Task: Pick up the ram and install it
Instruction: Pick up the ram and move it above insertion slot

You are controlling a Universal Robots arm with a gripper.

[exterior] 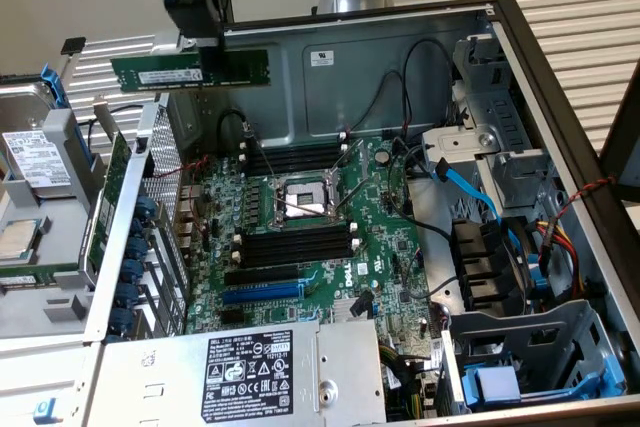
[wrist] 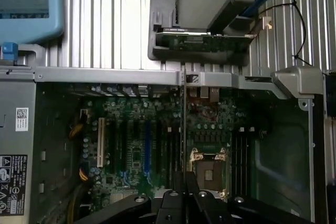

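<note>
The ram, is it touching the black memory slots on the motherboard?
Apart. The exterior view shows the ram held by the gripper above the case, with open space between it and the memory slots.

Soft, even light outside, gloom inside.
Flat and bright in the exterior view, faint sheen on the open grey steel computer case; murky over the green motherboard in the wrist view, pale glare along the ribbed silver worktop.
</note>
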